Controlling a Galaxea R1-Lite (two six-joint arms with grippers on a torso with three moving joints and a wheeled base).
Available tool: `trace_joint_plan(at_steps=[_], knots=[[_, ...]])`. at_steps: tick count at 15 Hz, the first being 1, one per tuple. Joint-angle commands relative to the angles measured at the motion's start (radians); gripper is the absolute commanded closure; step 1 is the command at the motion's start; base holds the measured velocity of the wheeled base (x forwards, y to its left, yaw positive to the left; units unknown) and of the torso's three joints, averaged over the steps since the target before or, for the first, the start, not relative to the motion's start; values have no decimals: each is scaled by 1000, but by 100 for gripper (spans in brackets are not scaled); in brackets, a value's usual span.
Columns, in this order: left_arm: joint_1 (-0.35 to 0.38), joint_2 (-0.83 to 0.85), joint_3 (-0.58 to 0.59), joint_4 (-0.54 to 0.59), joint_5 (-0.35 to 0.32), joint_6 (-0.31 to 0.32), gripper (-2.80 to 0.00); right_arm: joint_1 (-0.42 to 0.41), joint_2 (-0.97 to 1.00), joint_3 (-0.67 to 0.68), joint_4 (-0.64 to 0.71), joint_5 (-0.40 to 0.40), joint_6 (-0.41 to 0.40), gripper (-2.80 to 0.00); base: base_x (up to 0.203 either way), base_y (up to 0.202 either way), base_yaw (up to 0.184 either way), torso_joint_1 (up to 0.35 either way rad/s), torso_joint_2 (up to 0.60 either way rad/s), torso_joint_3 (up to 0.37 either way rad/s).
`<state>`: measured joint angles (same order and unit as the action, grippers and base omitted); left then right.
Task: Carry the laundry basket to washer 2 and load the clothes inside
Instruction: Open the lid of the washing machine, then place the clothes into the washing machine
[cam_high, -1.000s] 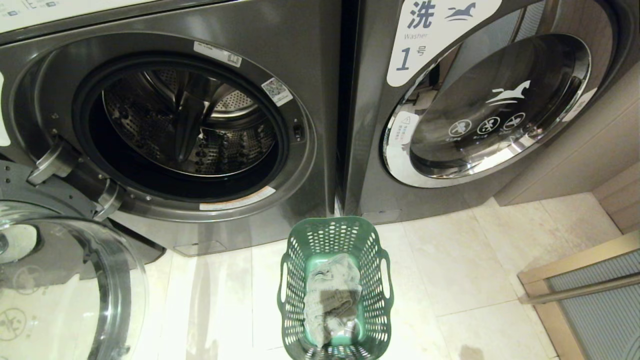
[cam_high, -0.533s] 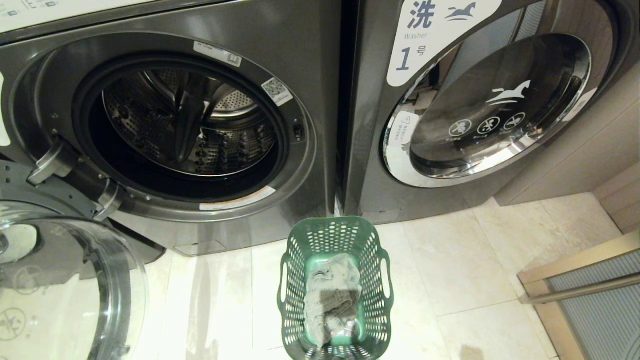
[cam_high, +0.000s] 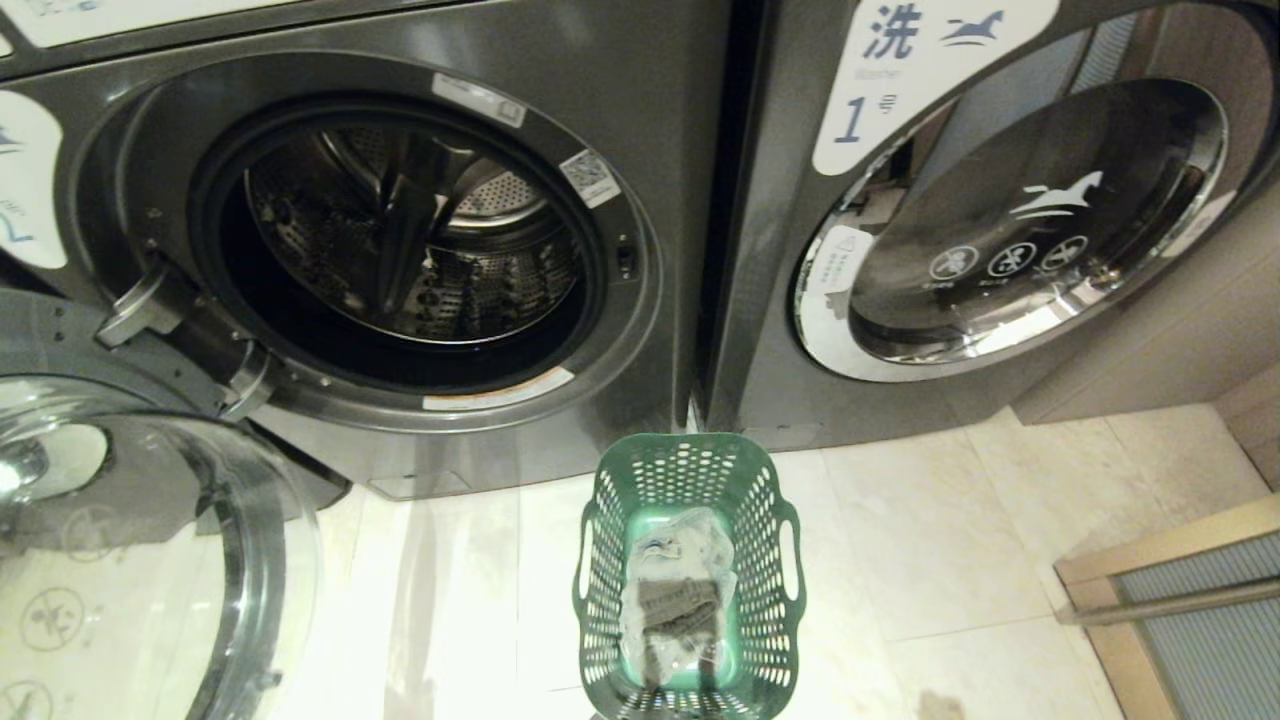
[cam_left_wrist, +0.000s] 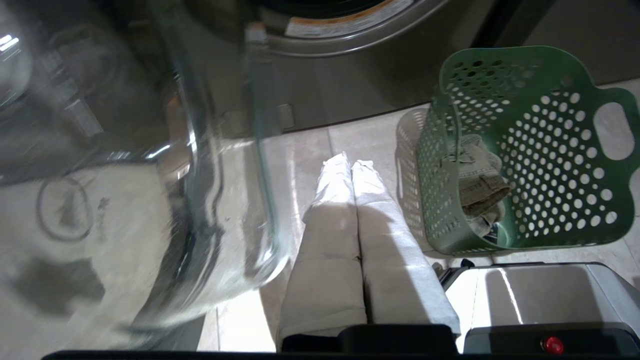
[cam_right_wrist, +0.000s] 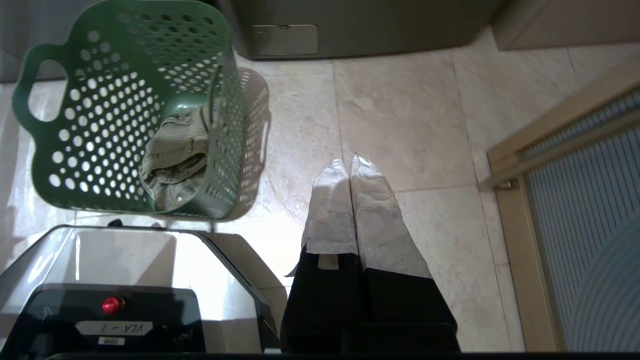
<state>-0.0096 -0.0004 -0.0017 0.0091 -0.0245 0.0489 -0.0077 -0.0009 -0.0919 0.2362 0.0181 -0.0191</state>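
The green laundry basket (cam_high: 770, 560) stands on the tiled floor in front of the gap between two grey washers. The clothes (cam_high: 680, 600), a small grey-green bundle, lie in its bottom. Washer 2 (cam_high: 650, 150) is the left machine. Its drum (cam_high: 410, 230) is open and empty, and its glass door (cam_high: 150, 560) is swung out to the left. Neither arm shows in the head view. My left gripper (cam_left_wrist: 350, 162) is shut and empty above the floor, left of the basket (cam_left_wrist: 550, 165). My right gripper (cam_right_wrist: 350, 165) is shut and empty, right of the basket (cam_right_wrist: 115, 125).
Washer 1 (cam_high: 780, 300) stands on the right with its chrome-rimmed door (cam_high: 1020, 220) closed. A wood-framed panel (cam_high: 1180, 600) juts in at the far right. My own base (cam_right_wrist: 125, 260) sits just on the near side of the basket. The open glass door (cam_left_wrist: 150, 200) hangs close beside the left gripper.
The whole head picture has shifted a little to the right, so the camera has moved. Basket, clothes and both grippers stay as they were.
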Motion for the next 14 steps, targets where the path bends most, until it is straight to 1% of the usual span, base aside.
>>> trace_joint_plan(at_steps=[1, 5, 7, 14], knots=[[0, 0, 0, 0, 0, 0, 0, 0, 1, 0, 2, 0, -1, 0, -2, -3, 182, -2, -1, 2], [0, 0, 0, 0, 0, 0, 0, 0, 1, 0, 2, 0, -1, 0, 1, -9, 205, 2, 5, 1], [0, 0, 0, 0, 0, 0, 0, 0, 1, 0, 2, 0, -2, 0, 3, -7, 120, 3, -1, 3], [0, 0, 0, -1, 1, 0, 0, 0, 1, 0, 2, 0, -1, 0, 0, 0, 0, 0, 0, 0]])
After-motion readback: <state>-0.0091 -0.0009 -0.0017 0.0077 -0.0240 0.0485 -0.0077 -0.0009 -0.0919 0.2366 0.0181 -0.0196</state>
